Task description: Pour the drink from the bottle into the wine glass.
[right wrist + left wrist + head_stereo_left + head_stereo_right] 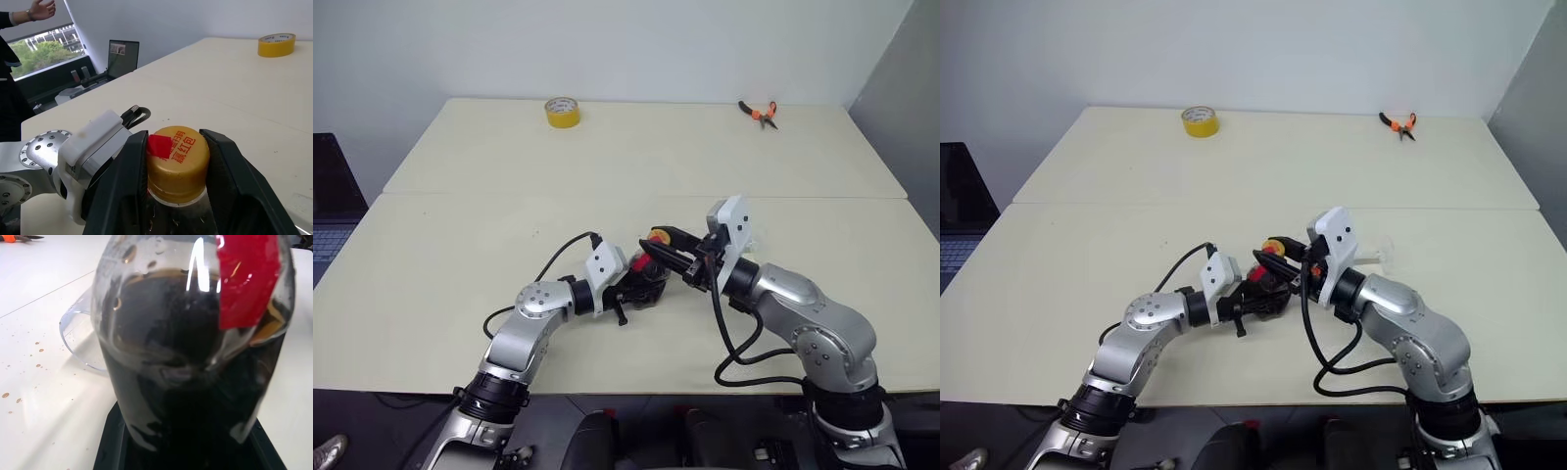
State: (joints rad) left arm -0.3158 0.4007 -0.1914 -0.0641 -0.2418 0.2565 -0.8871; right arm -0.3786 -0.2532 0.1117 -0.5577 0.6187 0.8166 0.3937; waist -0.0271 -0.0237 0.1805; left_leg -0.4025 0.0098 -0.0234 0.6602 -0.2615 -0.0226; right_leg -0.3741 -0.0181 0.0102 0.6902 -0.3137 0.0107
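The left gripper [641, 279] pinches the bottle [195, 347]; the right gripper [178, 161] clamps its yellow cap [177, 155]. Unscrewing probably needs a steady bottle, kept upright near the wine glass [80, 340].

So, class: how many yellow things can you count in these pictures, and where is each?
2. The yellow tape roll lies at the table's far left side. The bottle's yellow cap sits between the right claw's fingers. Others may be hidden behind the arms.
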